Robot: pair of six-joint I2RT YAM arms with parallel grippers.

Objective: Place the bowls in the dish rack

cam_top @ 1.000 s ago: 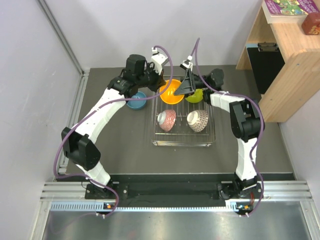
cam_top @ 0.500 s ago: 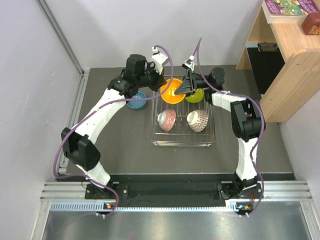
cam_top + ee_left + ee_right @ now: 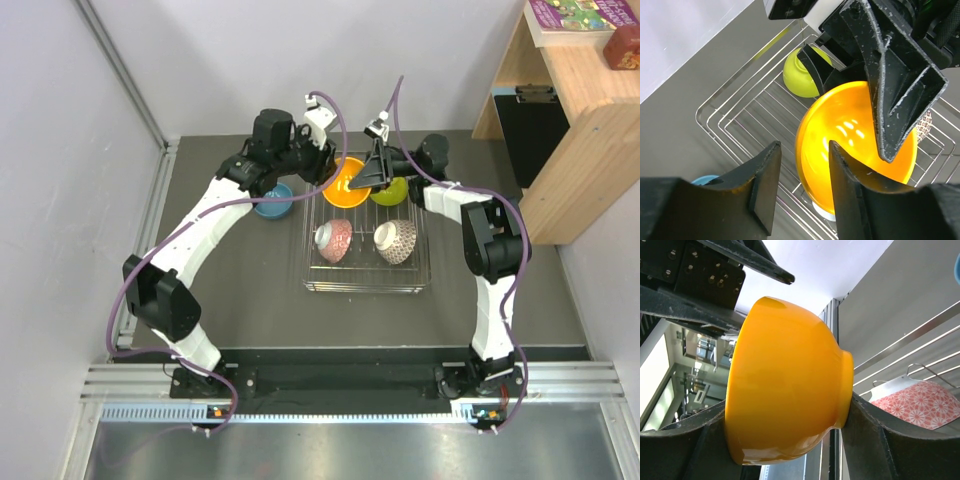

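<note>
The dish rack (image 3: 365, 288) holds the pinkish-red patterned bowl (image 3: 335, 240), the brownish-grey patterned bowl (image 3: 395, 241) and the lime-yellow bowl (image 3: 392, 190). My right gripper (image 3: 368, 178) is shut on the orange bowl (image 3: 342, 183), held upright over the rack's back left corner; in the right wrist view one finger presses its rim and the other its foot (image 3: 785, 385). My left gripper (image 3: 802, 147) is open, its jaws on either side of the orange bowl's rim (image 3: 855, 145) without touching. The blue bowl (image 3: 272, 200) sits on the table left of the rack.
A wooden shelf unit (image 3: 570, 110) stands at the back right with a black panel (image 3: 525, 130) beside it. A metal rail (image 3: 150, 220) runs along the table's left edge. The rack's wires (image 3: 740, 120) lie under both grippers.
The orange bowl and the right gripper have shifted very slightly to the right. The left arm has barely moved.
</note>
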